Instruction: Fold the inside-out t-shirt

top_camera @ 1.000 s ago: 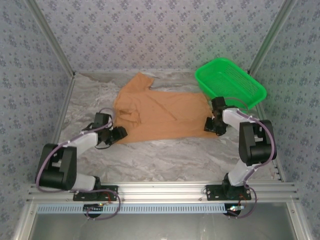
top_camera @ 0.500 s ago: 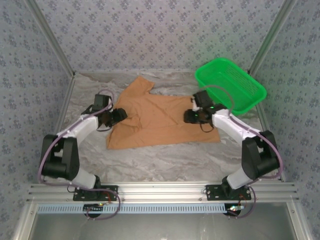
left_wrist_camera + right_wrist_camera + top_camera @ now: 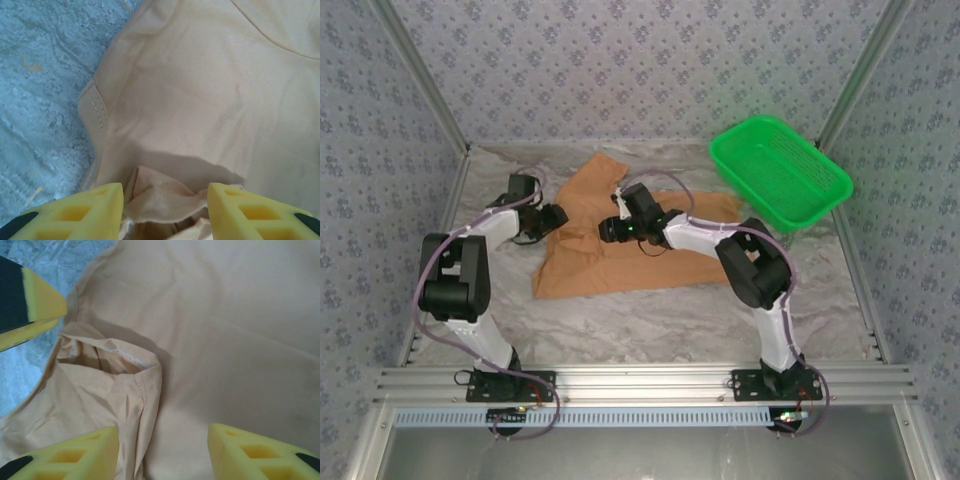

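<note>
One marbled table [image 3: 650, 320] bears everything. The shirt [image 3: 660, 250] lies spread across its middle, rumpled on the left, likely so that both arms can reach it. The green basket [image 3: 780, 170] sits at the far right, near the shirt's right corner and out of the folding space. Both claws hang low over the shirt's left part, seemingly to gather cloth there. The left gripper [image 3: 556, 217] is at the left edge, released, with bunched cloth between its fingers. The right gripper [image 3: 607, 231] is near it over a raised fold, also released. Count: one shirt, one basket, two grippers.
</note>
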You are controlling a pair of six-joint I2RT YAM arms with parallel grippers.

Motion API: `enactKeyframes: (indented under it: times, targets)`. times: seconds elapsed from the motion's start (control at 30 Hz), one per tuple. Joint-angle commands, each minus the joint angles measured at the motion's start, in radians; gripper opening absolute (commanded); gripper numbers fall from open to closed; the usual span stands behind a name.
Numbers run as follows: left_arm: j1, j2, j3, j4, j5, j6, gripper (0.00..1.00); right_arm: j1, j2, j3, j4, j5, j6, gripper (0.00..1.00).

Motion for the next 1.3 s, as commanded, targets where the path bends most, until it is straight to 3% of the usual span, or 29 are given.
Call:
enactKeyframes:
  times: [0.0, 0.23, 0.6, 0.87, 1.0, 1.27]
  targets:
    - [0.000, 0.026, 0.015, -0.017, -0.007, 0.034, 0.46, 0.019, 0.048, 0.062, 0.042, -0.015, 0.021, 0.53]
    - [0.000, 0.038, 0.004, -0.024, -0.016, 0.052, 0.45, 0.063, 0.144, 0.170, -0.054, 0.065, -0.048, 0.55]
    - [-0.001, 0.068, 0.007, -0.008, 0.017, 0.054, 0.34, 0.120, 0.243, 0.327, -0.231, 0.273, -0.150, 0.52]
    - [-0.002, 0.083, 0.036, 0.003, 0.049, 0.042, 0.27, 0.113, 0.248, 0.351, -0.242, 0.339, -0.171, 0.36]
    - [-0.001, 0.084, 0.046, 0.005, 0.057, 0.037, 0.27, 0.099, 0.248, 0.354, -0.240, 0.353, -0.171, 0.26]
    - [-0.001, 0.084, 0.060, 0.026, 0.071, 0.020, 0.29, 0.069, 0.205, 0.341, -0.249, 0.350, -0.168, 0.15]
